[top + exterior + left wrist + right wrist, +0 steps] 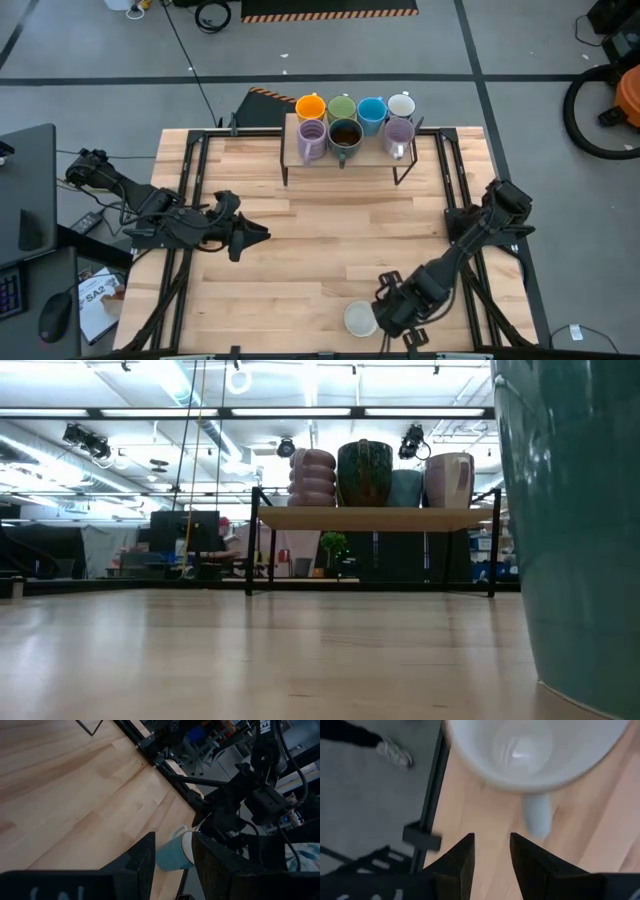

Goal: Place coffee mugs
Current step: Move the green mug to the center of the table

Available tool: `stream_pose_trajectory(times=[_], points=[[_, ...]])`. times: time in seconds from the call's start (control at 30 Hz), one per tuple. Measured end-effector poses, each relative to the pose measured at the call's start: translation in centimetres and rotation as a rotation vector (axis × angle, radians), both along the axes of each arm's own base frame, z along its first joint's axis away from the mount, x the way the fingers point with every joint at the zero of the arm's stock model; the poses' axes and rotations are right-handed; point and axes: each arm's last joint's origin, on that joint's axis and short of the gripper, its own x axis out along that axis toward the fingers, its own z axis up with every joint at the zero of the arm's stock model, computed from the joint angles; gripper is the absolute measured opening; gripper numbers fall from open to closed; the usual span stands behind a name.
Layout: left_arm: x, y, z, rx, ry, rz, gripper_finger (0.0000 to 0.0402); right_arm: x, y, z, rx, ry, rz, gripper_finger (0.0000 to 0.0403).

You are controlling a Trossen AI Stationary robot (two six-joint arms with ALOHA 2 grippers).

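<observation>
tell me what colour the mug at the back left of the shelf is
Orange mug; the high view shows it best.

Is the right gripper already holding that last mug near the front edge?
No. In the right wrist view the right gripper is open and empty, short of the mug, not yet lined up with its handle.

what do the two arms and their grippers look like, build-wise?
Both arms are matte black, jointed links with thin black cables alongside. The left gripper and right gripper each end in two flat, angular dark fingers. White lettering shows on the wrist bodies, unreadable.
</observation>
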Motion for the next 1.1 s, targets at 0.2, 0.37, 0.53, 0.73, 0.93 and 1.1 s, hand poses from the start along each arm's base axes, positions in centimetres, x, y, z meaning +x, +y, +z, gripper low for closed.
stream_pose_trajectory(times=[0.2, 0.37, 0.53, 0.73, 0.93, 1.1], points=[[0.0, 0.0, 0.0, -0.001, 0.0, 0.001, 0.0134, -1.1, -0.9, 3.0, 0.002, 0.028, 0.021, 0.013], [0.0, 0.1, 0.0, -0.006, -0.006, 0.025, 0.0134, -0.2, -0.6, 5.8, -0.046, -0.175, 0.242, 0.013], [0.0, 0.1, 0.1, -0.035, -0.013, 0.037, 0.0134, 1.3, -0.7, 7.5, -0.134, -0.378, 0.373, 0.013], [0.0, 0.1, 0.1, -0.059, -0.017, 0.046, 0.0134, 3.4, -2.6, 7.5, -0.138, -0.402, 0.264, 0.013], [0.0, 0.1, 0.1, -0.073, -0.02, 0.058, 0.0134, 5.2, -3.5, 6.4, -0.101, -0.367, 0.142, 0.0131], [0.0, 0.1, 0.1, -0.073, -0.019, 0.059, 0.0134, 5.9, -3.4, 5.6, -0.084, -0.344, 0.097, 0.0145]])
